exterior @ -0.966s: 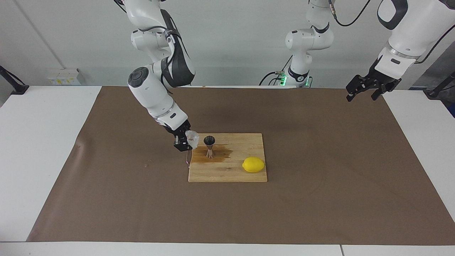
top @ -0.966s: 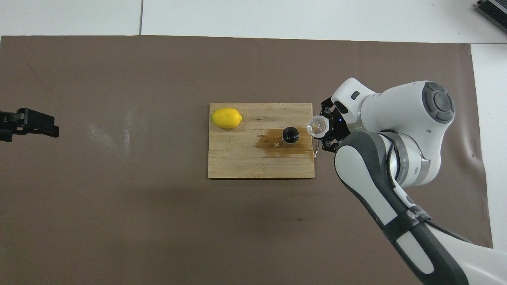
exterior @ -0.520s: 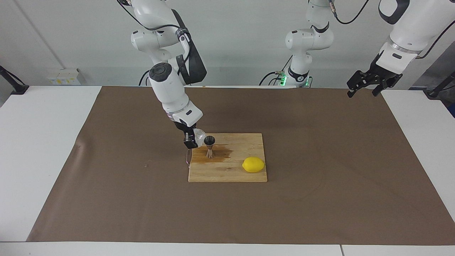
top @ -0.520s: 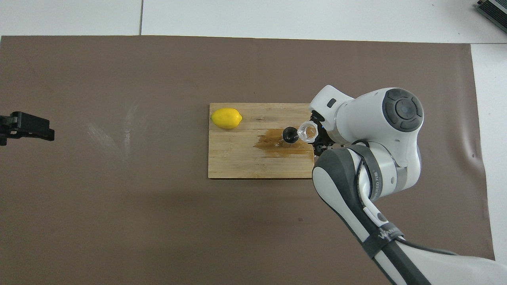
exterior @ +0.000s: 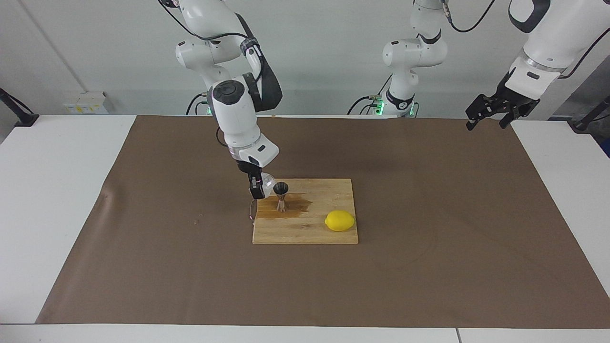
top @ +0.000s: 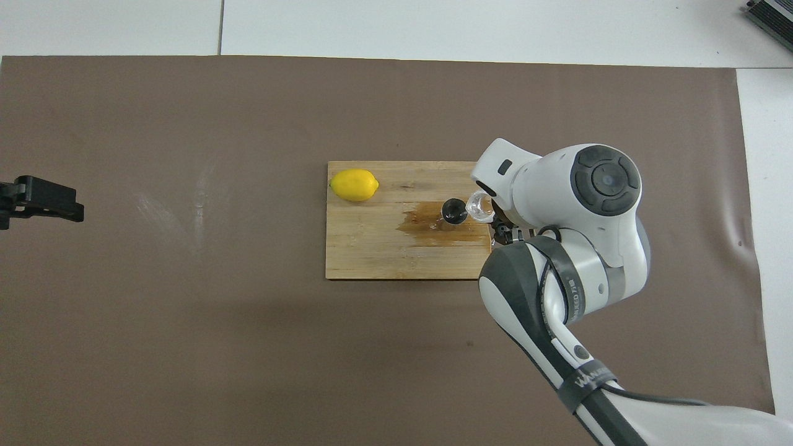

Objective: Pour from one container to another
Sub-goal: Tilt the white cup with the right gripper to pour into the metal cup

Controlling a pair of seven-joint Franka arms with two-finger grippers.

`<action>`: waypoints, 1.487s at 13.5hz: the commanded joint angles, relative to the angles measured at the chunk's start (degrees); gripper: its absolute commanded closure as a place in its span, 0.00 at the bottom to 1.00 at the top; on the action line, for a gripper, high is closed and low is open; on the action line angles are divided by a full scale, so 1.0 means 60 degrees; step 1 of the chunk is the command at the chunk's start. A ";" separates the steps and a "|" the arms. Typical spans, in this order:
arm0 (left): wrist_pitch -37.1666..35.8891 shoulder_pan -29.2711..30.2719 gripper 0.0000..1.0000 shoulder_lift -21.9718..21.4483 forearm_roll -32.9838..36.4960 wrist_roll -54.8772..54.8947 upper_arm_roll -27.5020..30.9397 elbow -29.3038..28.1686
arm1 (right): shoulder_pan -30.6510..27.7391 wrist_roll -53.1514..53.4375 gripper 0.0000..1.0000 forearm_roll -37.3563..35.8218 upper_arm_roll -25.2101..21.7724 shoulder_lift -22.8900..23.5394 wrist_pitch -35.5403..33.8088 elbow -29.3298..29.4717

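Observation:
A small clear glass cup (exterior: 268, 182) (top: 480, 206) hangs tipped toward the steel jigger (exterior: 280, 195) (top: 454, 211), its mouth right beside the jigger's rim. My right gripper (exterior: 258, 186) is shut on the cup, over the right arm's end of the wooden board (exterior: 324, 235) (top: 372, 248). The jigger stands upright in a brown wet patch (exterior: 295, 206) (top: 427, 222) on the board. In the overhead view the right wrist covers most of the gripper. My left gripper (exterior: 491, 114) (top: 37, 199) waits open in the air over the left arm's end of the brown mat.
A yellow lemon (exterior: 340, 221) (top: 354, 184) lies on the board at the left arm's end, farther from the robots than the jigger. The board sits mid-way along a brown mat (exterior: 429, 238) on the white table. A thin cord (exterior: 252, 212) dangles beside the board's edge.
The right arm swung upright and carried the cup toward the jigger, tilting it further until its mouth reached the jigger's rim. The left gripper rose slightly.

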 commanded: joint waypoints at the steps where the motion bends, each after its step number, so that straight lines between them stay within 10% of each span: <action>1: -0.0148 0.0037 0.00 -0.0198 -0.0053 0.0069 0.0022 -0.0147 | 0.0034 0.0244 0.64 -0.0566 0.0012 -0.0128 0.0211 -0.0049; 20: -0.0148 0.0037 0.00 -0.0198 -0.0053 0.0069 0.0022 -0.0147 | 0.0621 0.0933 0.65 -0.2925 0.0012 -0.0230 0.0578 -0.0225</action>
